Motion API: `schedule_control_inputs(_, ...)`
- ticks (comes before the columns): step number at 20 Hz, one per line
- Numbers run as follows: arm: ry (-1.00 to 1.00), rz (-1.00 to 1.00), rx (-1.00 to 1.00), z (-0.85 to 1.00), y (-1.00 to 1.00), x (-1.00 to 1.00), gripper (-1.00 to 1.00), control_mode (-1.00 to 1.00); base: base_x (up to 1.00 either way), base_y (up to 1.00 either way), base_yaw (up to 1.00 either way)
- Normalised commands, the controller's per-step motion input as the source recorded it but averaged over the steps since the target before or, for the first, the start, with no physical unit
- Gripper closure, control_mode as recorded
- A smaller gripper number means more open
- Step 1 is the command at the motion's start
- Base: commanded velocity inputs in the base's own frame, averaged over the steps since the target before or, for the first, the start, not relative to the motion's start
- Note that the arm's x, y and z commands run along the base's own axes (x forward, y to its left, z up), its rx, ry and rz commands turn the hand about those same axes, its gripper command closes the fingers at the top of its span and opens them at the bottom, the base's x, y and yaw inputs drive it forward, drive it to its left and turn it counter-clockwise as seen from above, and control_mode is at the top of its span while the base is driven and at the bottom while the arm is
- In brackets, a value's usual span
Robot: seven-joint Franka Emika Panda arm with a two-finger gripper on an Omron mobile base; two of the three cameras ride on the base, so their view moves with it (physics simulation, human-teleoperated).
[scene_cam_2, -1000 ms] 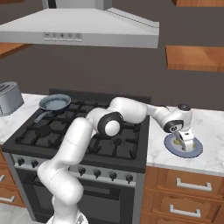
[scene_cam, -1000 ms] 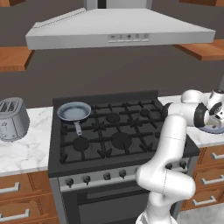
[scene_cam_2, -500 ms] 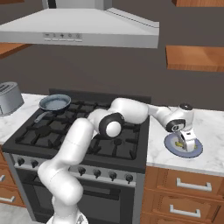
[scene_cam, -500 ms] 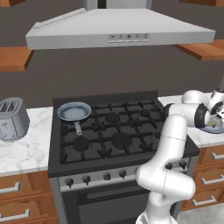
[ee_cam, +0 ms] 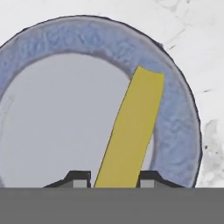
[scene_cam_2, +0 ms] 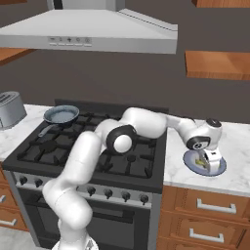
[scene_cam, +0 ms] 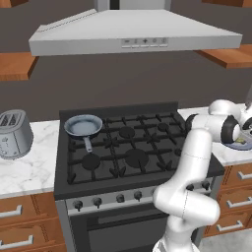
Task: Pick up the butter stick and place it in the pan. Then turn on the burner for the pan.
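Note:
The butter stick [ee_cam: 131, 127] is a pale-yellow bar lying slanted on a flat blue-grey plate [ee_cam: 87, 39] on the marble counter right of the stove. My gripper [ee_cam: 114, 179] reaches down onto the plate, and its two dark fingertips [ee_cam: 78, 178] press against both sides of the stick's near end. In the right base view the gripper [scene_cam_2: 211, 163] stands over the plate [scene_cam_2: 191, 166] with the butter stick [scene_cam_2: 200, 160] beside its fingers. The pan [scene_cam: 83, 125], silver-grey with a straight handle, sits on the stove's back left burner, also seen as the pan [scene_cam_2: 61, 114].
A row of burner knobs [scene_cam: 120, 198] runs along the stove's front panel. A silver toaster [scene_cam: 14, 133] stands on the left counter. A range hood hangs above the stove, with wooden shelves at both sides. Drawers sit under the counters.
The fingers have closed in from wide apart onto the butter stick. The hand has settled slightly lower over the plate; the pan has not moved.

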Motion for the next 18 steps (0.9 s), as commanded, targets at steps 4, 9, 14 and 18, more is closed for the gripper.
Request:
schedule_control_inputs(4,-0.09,0.0,-0.01,0.04,0.71,-0.59,1.0,-1.0,0.0,0.0,0.0)
schedule_control_inputs(9,-0.08,0.01,-0.04,0.36,0.79,-0.52,1.0,-1.0,0.0,0.0,0.0)
schedule_control_inputs(14,-0.08,0.09,-0.07,0.47,0.87,-0.31,1.0,-1.0,0.0,0.0,0.0)
schedule_control_inputs(18,-0.08,0.15,-0.07,0.38,0.97,-0.05,1.0,-1.0,0.0,0.0,0.0)
